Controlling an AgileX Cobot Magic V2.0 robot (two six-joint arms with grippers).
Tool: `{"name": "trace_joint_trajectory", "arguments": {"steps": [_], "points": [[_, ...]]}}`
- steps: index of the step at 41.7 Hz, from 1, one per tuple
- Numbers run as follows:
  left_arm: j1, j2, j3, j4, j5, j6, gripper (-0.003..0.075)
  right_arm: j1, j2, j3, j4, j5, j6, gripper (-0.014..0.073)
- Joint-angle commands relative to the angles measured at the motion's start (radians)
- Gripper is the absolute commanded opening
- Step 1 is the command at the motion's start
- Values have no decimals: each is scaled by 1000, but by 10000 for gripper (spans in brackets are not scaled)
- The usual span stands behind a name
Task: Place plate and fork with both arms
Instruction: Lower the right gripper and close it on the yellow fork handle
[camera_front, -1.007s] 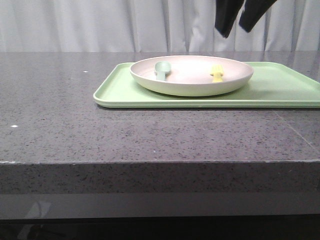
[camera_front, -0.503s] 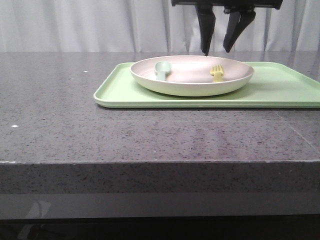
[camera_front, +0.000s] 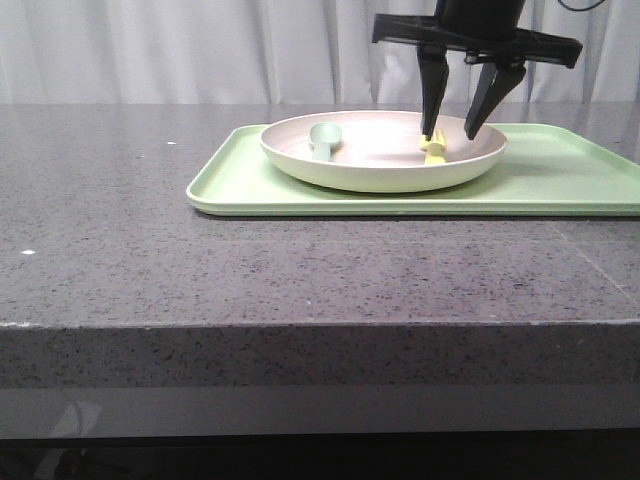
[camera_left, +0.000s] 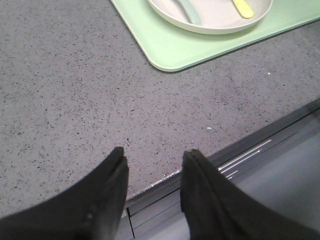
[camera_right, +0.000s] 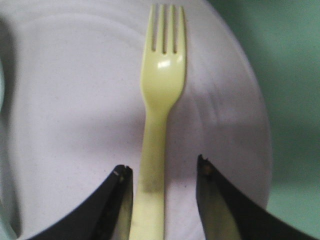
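Note:
The pale pink plate (camera_front: 383, 150) rests on the light-green tray (camera_front: 560, 175). The yellow fork (camera_front: 435, 150) lies in the plate's right part; in the right wrist view the fork (camera_right: 162, 100) lies flat on the plate (camera_right: 75, 100), tines pointing away. My right gripper (camera_front: 452, 133) is open and reaches down into the plate, its fingers either side of the fork's handle, not closed on it (camera_right: 163, 170). My left gripper (camera_left: 152, 155) is open and empty, above the table's front edge, away from the plate (camera_left: 215, 20).
A pale grey-green spoon (camera_front: 324, 138) lies in the plate's left part. The tray (camera_left: 170, 45) sits on a dark speckled stone table (camera_front: 150, 260). The table's front edge (camera_left: 200, 165) runs under my left gripper.
My right gripper has come down from above the plate into it, and its open fingers now straddle the fork's handle. The plate, fork and spoon have not moved.

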Motion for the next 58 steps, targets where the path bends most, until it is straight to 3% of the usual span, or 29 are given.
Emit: {"name": "trace_joint_trajectory", "arguments": {"steps": [1, 36, 58], "points": [[-6, 0, -25, -18, -66, 4, 258, -6, -55, -36, 9, -63, -14, 330], [-6, 0, -25, -18, -66, 4, 258, -6, -1, -36, -10, -82, -29, 330], [-6, 0, -25, -18, -66, 4, 258, -6, 0, -36, -10, -69, -40, 59]]}}
